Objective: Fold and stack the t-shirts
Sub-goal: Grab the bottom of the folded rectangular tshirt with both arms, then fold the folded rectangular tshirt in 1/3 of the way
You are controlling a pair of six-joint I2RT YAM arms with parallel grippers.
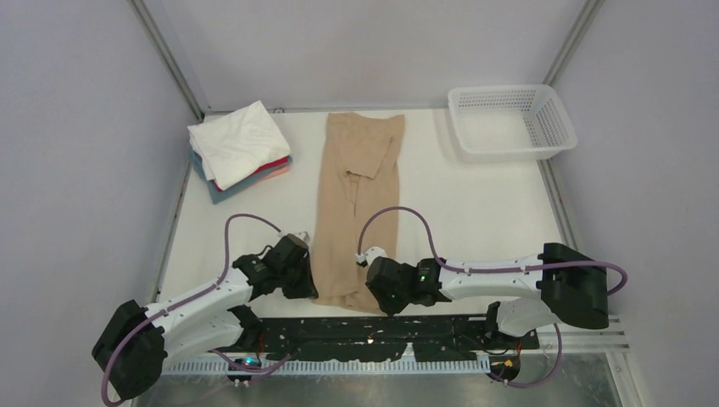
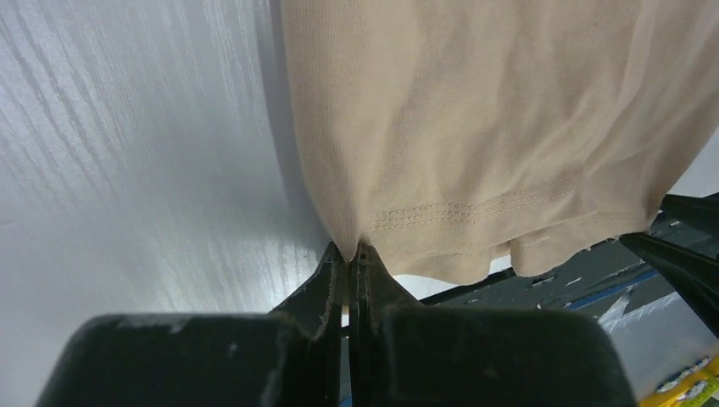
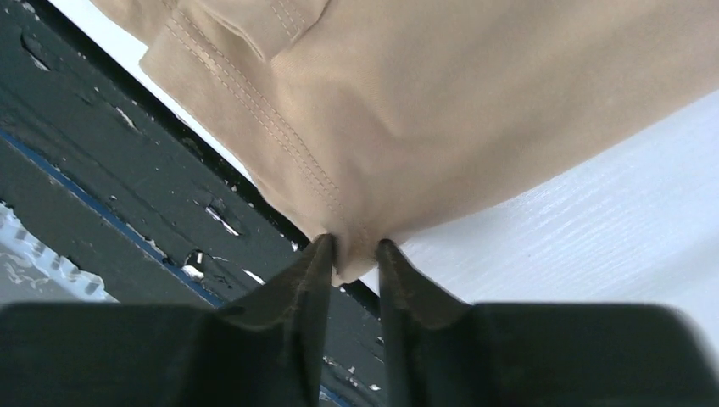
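Observation:
The tan t-shirt (image 1: 356, 195) lies in a long narrow strip down the middle of the table, sleeves folded in. My left gripper (image 1: 312, 284) is shut on its near left hem corner (image 2: 352, 246). My right gripper (image 1: 371, 297) is closing on the near right hem corner (image 3: 354, 254); a fold of cloth fills the gap between its fingers. Both corners sit at the table's near edge. A stack of folded t-shirts (image 1: 240, 150), white on top over red/pink and grey-blue, sits at the back left.
A white plastic mesh basket (image 1: 511, 120) stands at the back right. A black rail (image 1: 381, 335) runs along the near edge, right under the shirt's hem. Grey walls close in both sides.

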